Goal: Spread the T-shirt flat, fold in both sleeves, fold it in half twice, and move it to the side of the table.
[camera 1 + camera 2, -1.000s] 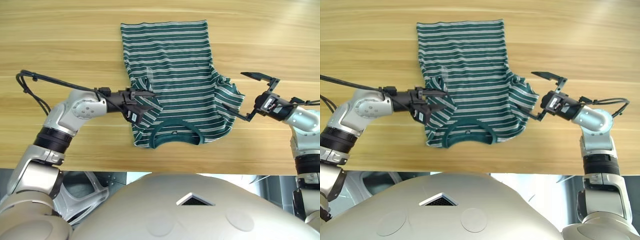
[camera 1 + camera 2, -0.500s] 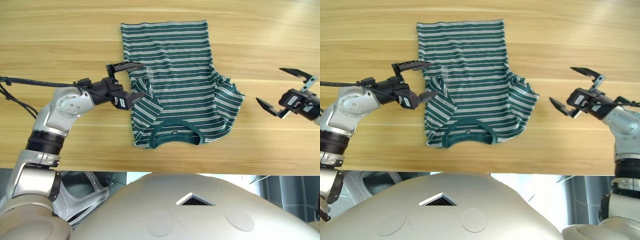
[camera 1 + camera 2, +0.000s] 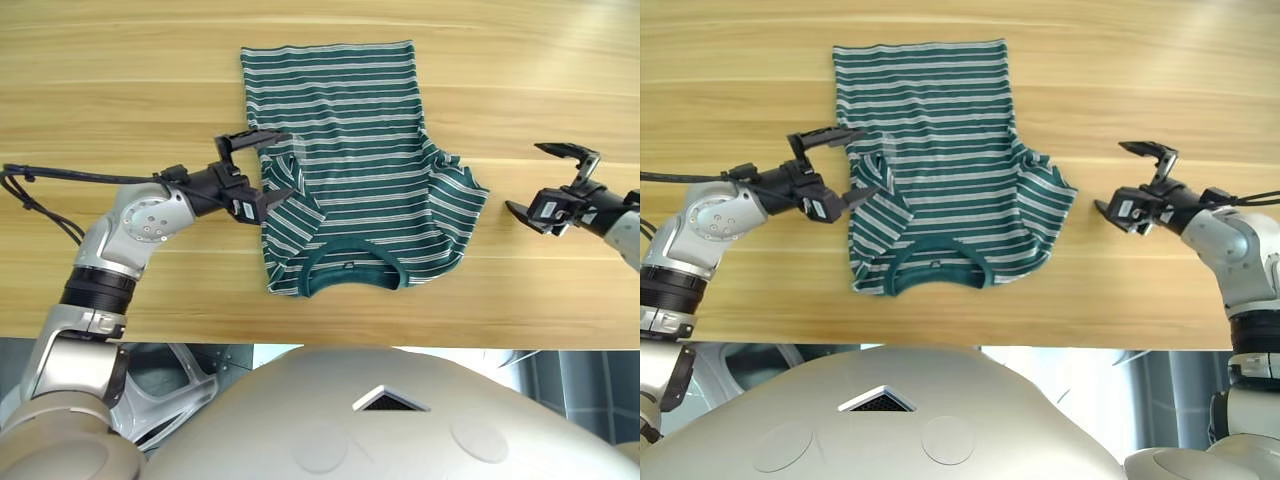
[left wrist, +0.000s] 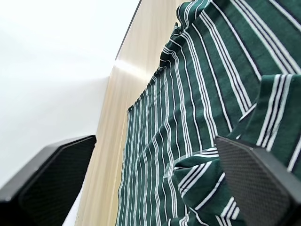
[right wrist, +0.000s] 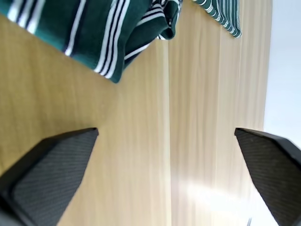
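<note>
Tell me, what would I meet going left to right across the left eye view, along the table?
Left black two-finger gripper, open at the shirt's edge → dark green white-striped T-shirt → strip of bare light wooden table → right black two-finger gripper, open.

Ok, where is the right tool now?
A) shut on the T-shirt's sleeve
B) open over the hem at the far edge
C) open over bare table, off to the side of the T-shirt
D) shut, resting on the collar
C: the right tool has its fingers spread and sits over bare table, with a gap of wood between it and the T-shirt.
</note>
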Tool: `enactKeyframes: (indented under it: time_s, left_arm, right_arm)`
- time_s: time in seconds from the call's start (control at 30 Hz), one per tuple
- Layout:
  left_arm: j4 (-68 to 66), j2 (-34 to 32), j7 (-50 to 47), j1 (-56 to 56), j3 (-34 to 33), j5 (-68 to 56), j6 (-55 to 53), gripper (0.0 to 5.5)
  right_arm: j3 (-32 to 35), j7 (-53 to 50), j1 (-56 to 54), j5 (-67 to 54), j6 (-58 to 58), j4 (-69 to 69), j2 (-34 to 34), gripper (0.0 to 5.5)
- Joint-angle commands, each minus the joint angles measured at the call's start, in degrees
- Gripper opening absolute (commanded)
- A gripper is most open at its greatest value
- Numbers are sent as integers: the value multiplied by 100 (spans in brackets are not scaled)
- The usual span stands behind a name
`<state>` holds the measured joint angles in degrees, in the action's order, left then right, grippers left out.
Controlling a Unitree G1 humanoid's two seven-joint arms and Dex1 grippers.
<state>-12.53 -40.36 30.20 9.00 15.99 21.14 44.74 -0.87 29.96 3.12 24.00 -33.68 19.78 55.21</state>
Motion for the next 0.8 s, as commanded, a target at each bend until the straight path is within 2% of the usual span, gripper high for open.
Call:
enactKeyframes:
  time_s: [0.03, 0.67, 0.8]
  left_arm:
    - [-20, 12, -35, 60, 29, 75, 25, 468]
    - [32, 5, -54, 18, 40, 110, 52, 468]
    - [24, 3, -64, 22, 35, 129, 64, 471]
  right_arm:
    - [-377, 82, -25, 237, 115, 6, -85, 540]
    - [-1078, 196, -218, 86, 331, -286, -228, 540]
    - [-1158, 215, -204, 61, 353, -241, -202, 471]
